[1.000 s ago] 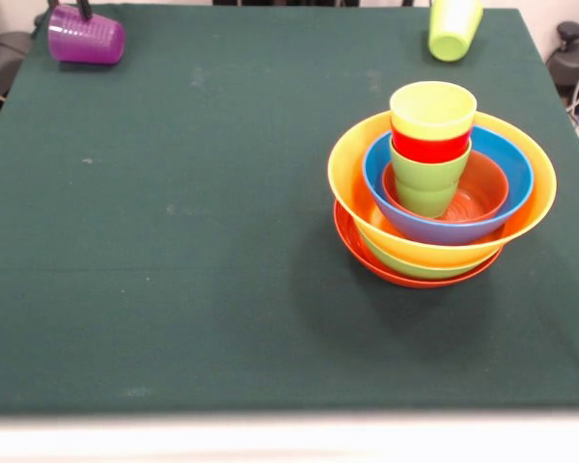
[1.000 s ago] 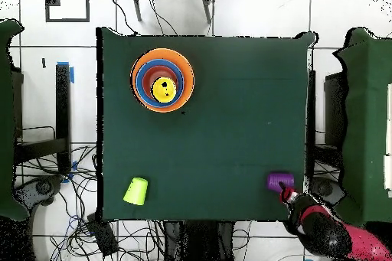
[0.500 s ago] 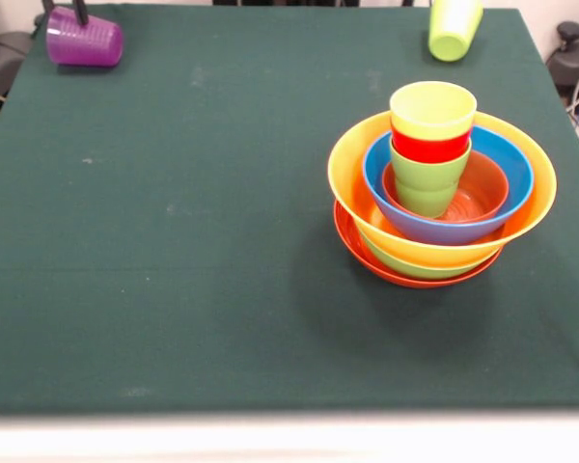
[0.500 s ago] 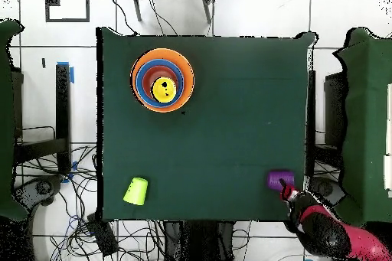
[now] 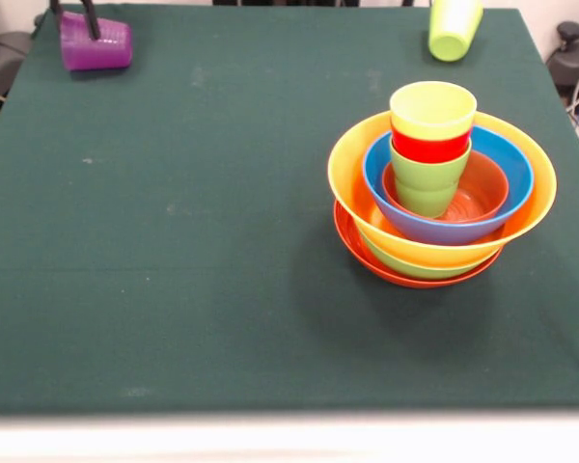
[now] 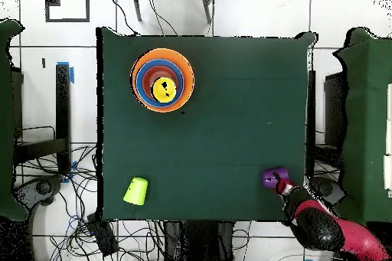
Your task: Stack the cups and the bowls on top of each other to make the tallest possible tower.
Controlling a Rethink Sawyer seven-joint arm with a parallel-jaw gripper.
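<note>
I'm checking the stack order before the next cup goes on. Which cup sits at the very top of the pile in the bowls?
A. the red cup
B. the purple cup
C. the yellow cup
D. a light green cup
C: the yellow cup tops the pile, with the red cup under it and a light green cup below that; the purple cup is off at a far corner of the table.

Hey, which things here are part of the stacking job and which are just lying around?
Part of the job:
- tower of nested bowls and cups
- purple cup at the table corner, by the tool
- loose light green cup

Just lying about:
- cables on the floor beside the table
</note>
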